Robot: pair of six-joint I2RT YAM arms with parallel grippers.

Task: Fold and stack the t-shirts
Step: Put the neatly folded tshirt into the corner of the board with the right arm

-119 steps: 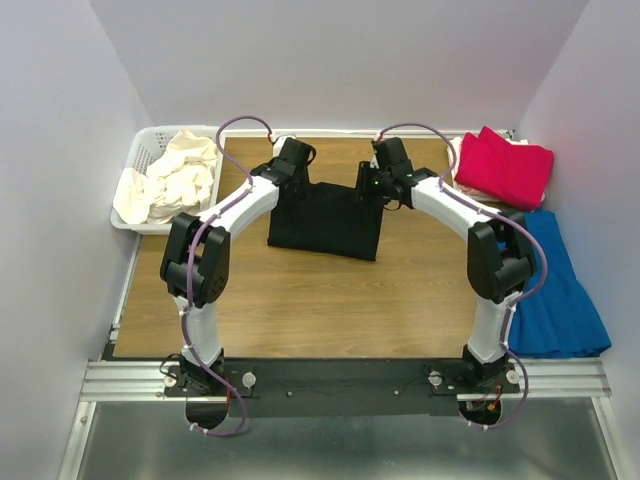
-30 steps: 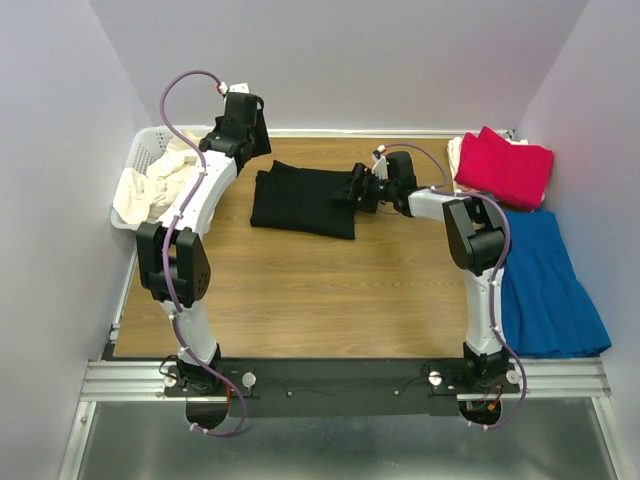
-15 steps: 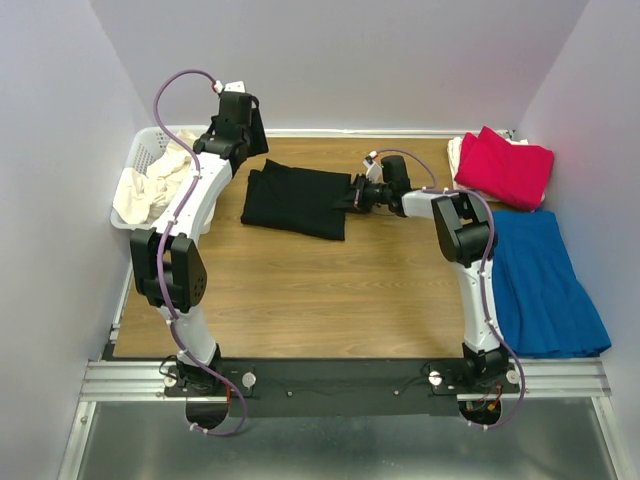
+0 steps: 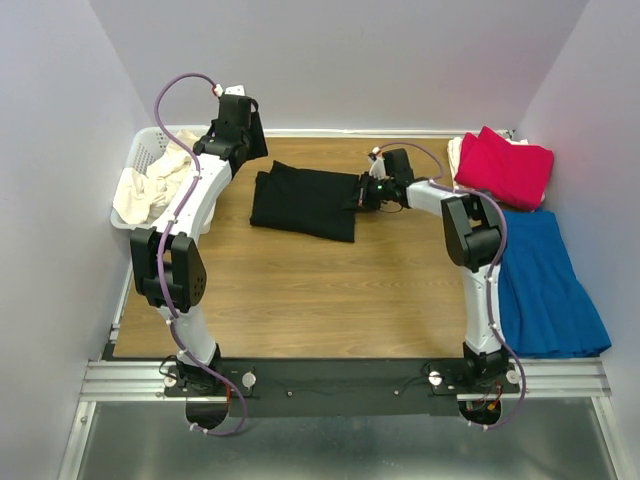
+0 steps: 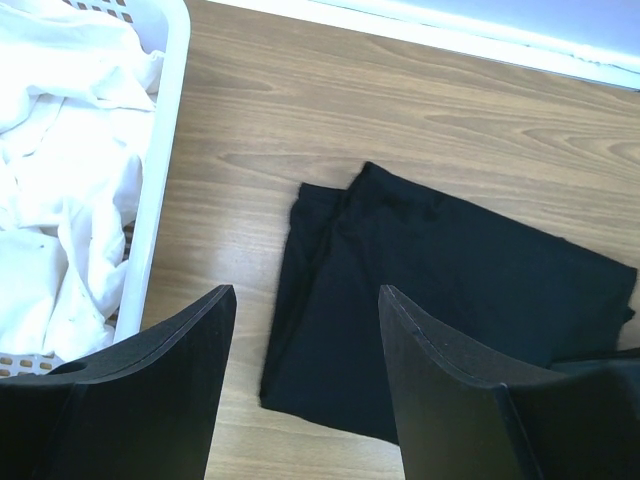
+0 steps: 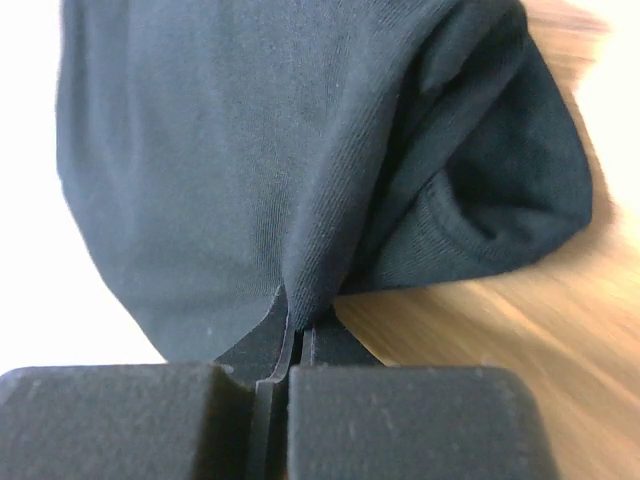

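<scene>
Overhead, shirts: black shirt [image 4: 303, 202] lies folded on the table [image 4: 300, 300], towards the back; red shirt [image 4: 505, 165] at far right, beside a blue cloth [image 4: 548, 290]; cream shirts [image 4: 160, 185] heaped in the basket [image 4: 138, 152] at far left.
Overhead, arms: right gripper [image 4: 362, 195] at the black shirt's right edge; left gripper [image 4: 245, 130] raised between basket and black shirt.
Left wrist: jaws wide, holding nothing; black shirt below, basket to the left.
Right wrist: jaws pinched on a fold of the black shirt; table beneath.
</scene>
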